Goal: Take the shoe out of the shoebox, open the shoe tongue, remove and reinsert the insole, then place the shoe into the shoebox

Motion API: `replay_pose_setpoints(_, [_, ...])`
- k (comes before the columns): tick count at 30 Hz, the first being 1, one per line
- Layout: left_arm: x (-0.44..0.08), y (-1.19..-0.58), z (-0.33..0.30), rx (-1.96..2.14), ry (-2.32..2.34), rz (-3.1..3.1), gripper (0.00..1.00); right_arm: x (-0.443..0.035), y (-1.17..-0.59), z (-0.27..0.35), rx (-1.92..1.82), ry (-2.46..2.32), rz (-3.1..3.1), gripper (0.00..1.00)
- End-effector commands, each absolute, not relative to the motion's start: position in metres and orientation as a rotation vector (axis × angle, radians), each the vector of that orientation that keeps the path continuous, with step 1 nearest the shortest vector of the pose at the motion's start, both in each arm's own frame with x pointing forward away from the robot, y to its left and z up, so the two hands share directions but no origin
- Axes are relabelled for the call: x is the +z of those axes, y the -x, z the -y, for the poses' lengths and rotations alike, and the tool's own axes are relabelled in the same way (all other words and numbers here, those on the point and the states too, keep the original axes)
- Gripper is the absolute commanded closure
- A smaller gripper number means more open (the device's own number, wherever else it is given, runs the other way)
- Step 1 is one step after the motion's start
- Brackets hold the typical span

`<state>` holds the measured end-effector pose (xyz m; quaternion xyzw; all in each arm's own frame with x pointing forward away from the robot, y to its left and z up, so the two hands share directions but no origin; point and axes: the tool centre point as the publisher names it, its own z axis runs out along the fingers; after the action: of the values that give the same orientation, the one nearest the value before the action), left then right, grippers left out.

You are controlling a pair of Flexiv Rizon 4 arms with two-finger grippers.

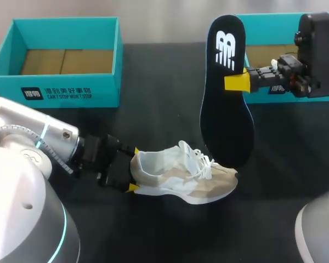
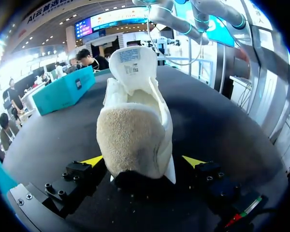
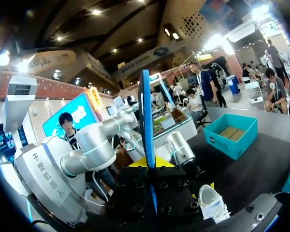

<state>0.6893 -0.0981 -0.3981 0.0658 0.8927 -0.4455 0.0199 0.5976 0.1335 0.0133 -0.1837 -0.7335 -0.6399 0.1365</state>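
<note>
A white and beige sneaker (image 1: 181, 175) lies on its sole on the black table, toe to the right. My left gripper (image 1: 133, 170) is open around its heel, one yellow fingertip on each side. In the left wrist view the heel (image 2: 135, 140) fills the gap of that gripper (image 2: 142, 162), and the tongue stands up ahead. My right gripper (image 1: 238, 82) is shut on the edge of a black insole (image 1: 226, 93) with a white logo, held upright above the shoe's toe. In the right wrist view the insole (image 3: 146, 121) shows edge-on between the yellow tips of the right gripper (image 3: 147, 163), with the sneaker (image 3: 212, 200) below.
An open teal shoebox (image 1: 66, 93) stands at the back left, also seen in the left wrist view as a teal strip at the left edge. A second teal box (image 1: 263, 22) stands at the back right, behind my right gripper. Bare black tabletop lies in front of the shoe.
</note>
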Motion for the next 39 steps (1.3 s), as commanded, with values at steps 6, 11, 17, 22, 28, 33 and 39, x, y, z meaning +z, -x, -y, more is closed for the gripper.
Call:
replay_pose_setpoints(6, [-0.397,-0.689,0.098,-1.379,-0.205,-2.772,0.0,0.015,-0.603,-0.137,-1.842,0.527,2.126,1.0])
replay_pose_setpoints(11, [-0.398,-0.691,0.097,-1.34,-0.261,-2.763,0.0,0.015,-0.603,-0.137,-1.842,0.527,2.126,1.0])
replay_pose_setpoints(17, [-0.391,-0.69,0.095,-1.187,-0.391,-2.824,0.0,0.015,-0.603,-0.137,-1.842,0.527,2.126,1.0])
replay_pose_setpoints(22, [-0.39,-0.689,0.093,-1.01,-0.41,-2.94,0.0,0.015,-0.603,-0.137,-1.842,0.527,2.126,1.0])
replay_pose_setpoints(28, [-0.39,-0.693,0.088,-0.779,-0.323,-3.031,0.0,0.015,-0.603,-0.137,-1.842,0.527,2.126,1.0])
replay_pose_setpoints(33, [-0.39,-0.694,0.084,-0.599,-0.235,-3.025,0.0,0.015,-0.603,-0.137,-1.842,0.527,2.126,1.0])
replay_pose_setpoints(39, [-0.382,-0.695,0.078,-0.422,-0.14,-2.998,0.0,0.015,-0.603,-0.137,-1.842,0.527,2.126,1.0])
